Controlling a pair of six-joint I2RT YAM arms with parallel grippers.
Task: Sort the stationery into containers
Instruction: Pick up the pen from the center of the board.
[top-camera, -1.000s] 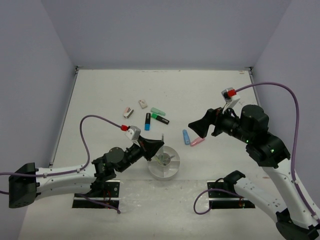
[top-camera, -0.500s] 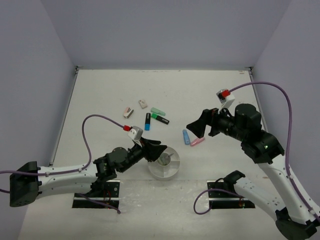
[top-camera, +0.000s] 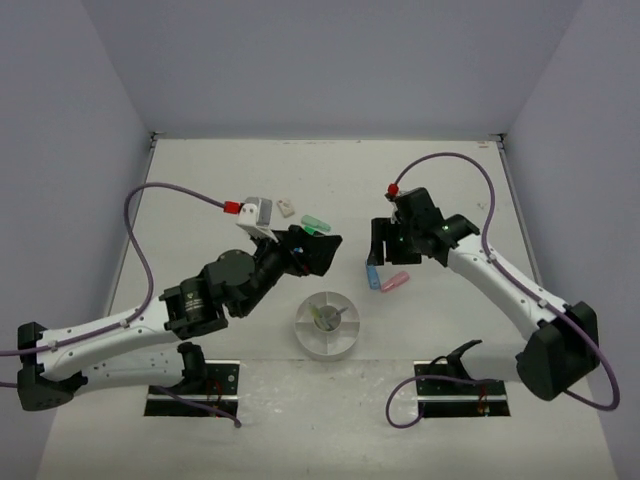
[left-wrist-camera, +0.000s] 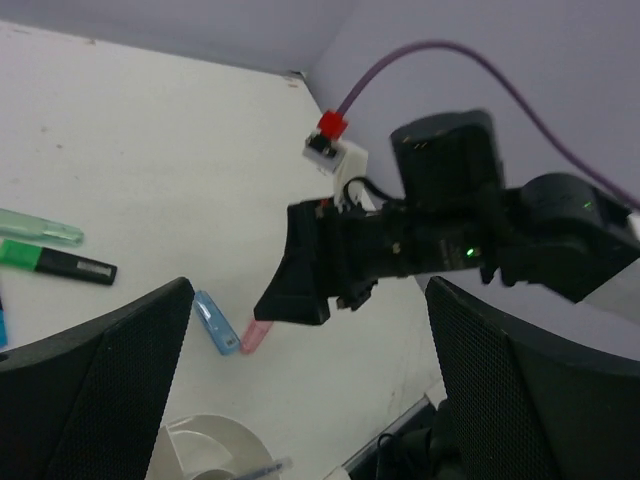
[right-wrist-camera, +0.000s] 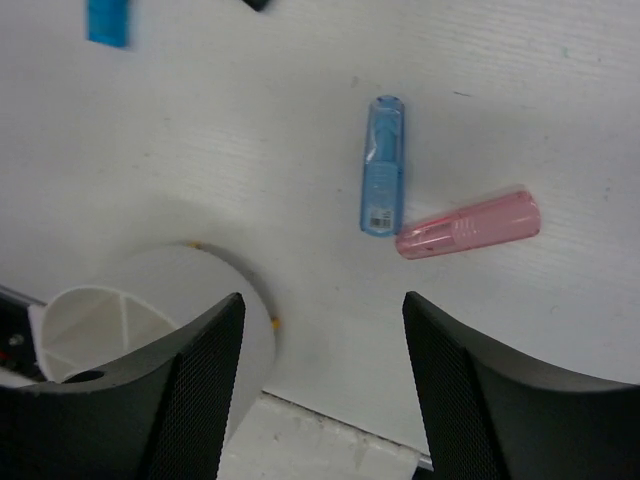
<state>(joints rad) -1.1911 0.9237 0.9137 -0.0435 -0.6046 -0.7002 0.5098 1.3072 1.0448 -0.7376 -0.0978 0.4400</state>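
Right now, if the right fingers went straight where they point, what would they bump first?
Probably the blue highlighter, or the pink highlighter beside it; both lie on the table ahead of the right fingers. Depth is unclear, so maybe bare table first.

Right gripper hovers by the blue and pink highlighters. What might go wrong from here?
1. The blue highlighter and pink highlighter touch at one end, so closing on either may knock the other away.
2. The left gripper and right gripper hang close together above the table; a careless move may bump them.
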